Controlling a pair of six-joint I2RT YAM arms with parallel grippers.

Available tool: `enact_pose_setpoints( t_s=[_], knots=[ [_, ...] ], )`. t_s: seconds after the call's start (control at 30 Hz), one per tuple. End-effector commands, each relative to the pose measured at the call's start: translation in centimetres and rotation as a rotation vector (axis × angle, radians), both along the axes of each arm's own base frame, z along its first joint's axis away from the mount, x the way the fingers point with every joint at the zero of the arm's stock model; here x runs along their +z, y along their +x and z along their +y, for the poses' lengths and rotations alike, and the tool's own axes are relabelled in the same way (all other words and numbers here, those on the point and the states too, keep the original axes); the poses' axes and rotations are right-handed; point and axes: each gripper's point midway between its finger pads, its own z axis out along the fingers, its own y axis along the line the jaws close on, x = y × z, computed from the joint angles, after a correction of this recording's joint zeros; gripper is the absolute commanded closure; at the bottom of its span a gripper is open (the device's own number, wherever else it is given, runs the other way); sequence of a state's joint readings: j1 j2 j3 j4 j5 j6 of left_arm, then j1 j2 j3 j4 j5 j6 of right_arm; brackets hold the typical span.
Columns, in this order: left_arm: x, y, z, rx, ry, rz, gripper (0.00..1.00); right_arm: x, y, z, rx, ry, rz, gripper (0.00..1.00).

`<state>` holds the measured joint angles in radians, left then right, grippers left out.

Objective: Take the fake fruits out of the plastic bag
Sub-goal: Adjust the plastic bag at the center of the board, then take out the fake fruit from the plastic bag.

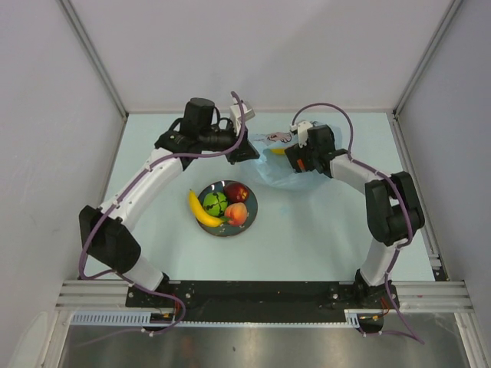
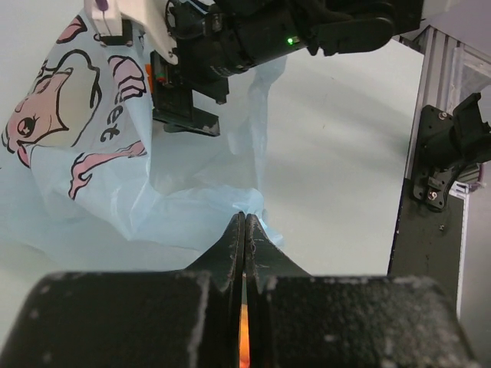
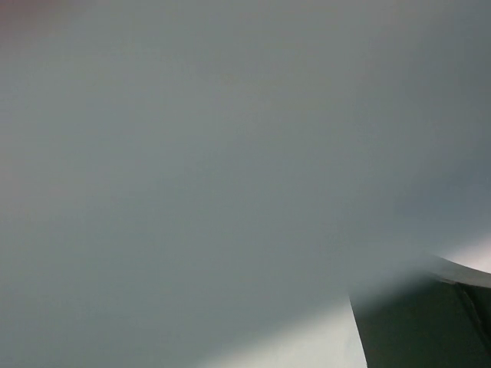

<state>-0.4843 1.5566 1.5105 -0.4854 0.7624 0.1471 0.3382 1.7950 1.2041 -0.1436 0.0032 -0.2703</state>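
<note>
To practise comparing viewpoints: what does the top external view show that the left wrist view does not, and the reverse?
Only the top external view: the dark plate holding the banana, green fruit, red apple and peach. Only the left wrist view: the left gripper, jaws shut on a fold of the plastic bag, and the bag's pink drawing in detail. Both: the bag and the right arm over it.

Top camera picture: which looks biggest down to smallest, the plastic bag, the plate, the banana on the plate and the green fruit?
1. plastic bag, biggest even though part of it is covered
2. plate
3. banana, long and thin
4. green fruit, smallest
</note>
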Motion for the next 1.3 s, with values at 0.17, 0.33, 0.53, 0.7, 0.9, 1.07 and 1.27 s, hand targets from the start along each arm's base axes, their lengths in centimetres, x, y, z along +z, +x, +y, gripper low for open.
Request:
enact_pose_setpoints(
  t_s=[0.17,0.33,0.53,0.7,0.9,1.07,1.27],
  knots=[
    [0.8,0.1,-1.3,-0.016,-0.029,-0.02,1.0,-1.0,4.5,-2.4,-0.069,-0.11,-0.09,0.0],
    [0.6,0.4,-2.0,-0.022,-0.027,-0.025,1.0,-0.6,4.4,-1.1,0.013,-0.054,-0.089,0.18],
    [0.2,0.7,-2.7,-0.017,-0.027,-0.014,1.0,1.8,3.2,0.3,0.082,0.038,-0.083,0.56],
    [0.3,1.3,-2.8,0.001,-0.02,-0.024,1.0,5.5,-1.2,0.5,0.164,0.106,-0.055,0.67],
    [0.3,2.0,-3.2,0.014,-0.028,-0.01,1.0,6.6,-6.7,0.7,0.191,0.182,-0.027,0.71],
    [0.2,2.5,-3.7,0.008,-0.032,0.0,1.0,9.4,-9.0,1.3,0.256,0.226,-0.076,0.73],
    [-1.0,4.1,-3.7,0.031,0.013,-0.009,1.0,14.3,-14.2,2.4,0.513,0.202,-0.189,0.73]
  ],
)
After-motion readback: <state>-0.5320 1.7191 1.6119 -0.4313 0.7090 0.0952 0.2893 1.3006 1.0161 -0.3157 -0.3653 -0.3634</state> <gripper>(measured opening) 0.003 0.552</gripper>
